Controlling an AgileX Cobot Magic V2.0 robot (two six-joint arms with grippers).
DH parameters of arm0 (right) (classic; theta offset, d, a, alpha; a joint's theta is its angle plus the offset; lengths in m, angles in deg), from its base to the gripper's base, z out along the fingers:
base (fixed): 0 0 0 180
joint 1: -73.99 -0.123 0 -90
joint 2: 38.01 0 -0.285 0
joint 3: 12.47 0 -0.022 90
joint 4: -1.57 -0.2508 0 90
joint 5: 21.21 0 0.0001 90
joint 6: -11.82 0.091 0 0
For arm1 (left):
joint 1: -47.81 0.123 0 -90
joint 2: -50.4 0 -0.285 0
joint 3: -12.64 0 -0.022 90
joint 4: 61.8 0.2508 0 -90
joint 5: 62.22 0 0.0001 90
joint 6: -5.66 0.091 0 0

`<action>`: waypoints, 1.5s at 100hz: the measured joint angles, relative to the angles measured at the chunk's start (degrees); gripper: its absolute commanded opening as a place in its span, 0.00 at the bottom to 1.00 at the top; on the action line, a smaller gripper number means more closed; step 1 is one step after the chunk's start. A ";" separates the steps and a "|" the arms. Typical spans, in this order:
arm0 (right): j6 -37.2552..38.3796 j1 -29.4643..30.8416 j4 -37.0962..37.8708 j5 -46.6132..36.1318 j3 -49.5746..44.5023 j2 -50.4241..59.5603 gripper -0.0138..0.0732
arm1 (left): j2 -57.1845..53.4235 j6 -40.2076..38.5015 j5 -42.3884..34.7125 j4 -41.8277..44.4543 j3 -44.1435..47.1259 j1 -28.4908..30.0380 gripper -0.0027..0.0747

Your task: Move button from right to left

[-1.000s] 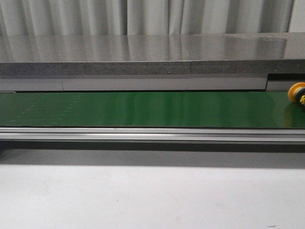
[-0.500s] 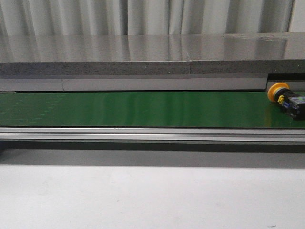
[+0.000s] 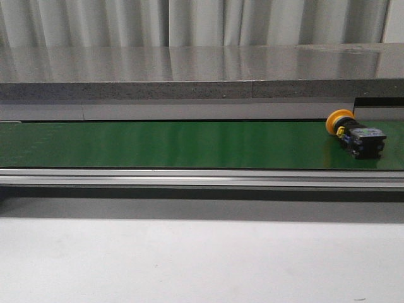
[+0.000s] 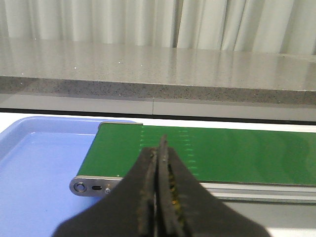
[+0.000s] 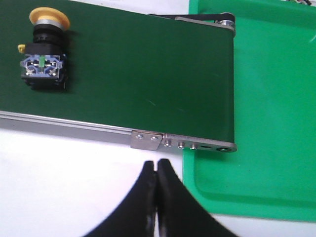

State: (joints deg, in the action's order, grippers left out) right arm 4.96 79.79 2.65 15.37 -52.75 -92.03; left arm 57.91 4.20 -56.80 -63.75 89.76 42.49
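Observation:
The button [image 3: 356, 134] lies on its side on the green conveyor belt [image 3: 189, 144] near its right end, yellow mushroom cap toward the left and back, black body with blue-green marks toward the right. It also shows in the right wrist view [image 5: 44, 52]. My right gripper [image 5: 157, 166] is shut and empty, over the white table just in front of the belt's right end. My left gripper [image 4: 159, 148] is shut and empty, in front of the belt's left end. Neither gripper shows in the front view.
A blue tray [image 4: 34, 163] sits under the belt's left end. A green tray [image 5: 266, 108] sits under the belt's right end. A metal rail [image 3: 202, 178] runs along the belt's front. A grey stone ledge [image 3: 189, 76] lies behind it.
The button has travelled left along the belt from the right edge of the front view. Neither gripper shows in the earlier frames.

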 measured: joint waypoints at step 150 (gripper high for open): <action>2.91 0.00 -0.12 -14.67 -19.08 31.63 0.09 | 0.00 0.00 -1.08 -0.14 0.00 0.00 0.01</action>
State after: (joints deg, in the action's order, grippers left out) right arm 7.87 79.79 2.53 0.71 -71.83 -60.40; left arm 57.91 4.20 -57.88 -63.89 89.76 42.49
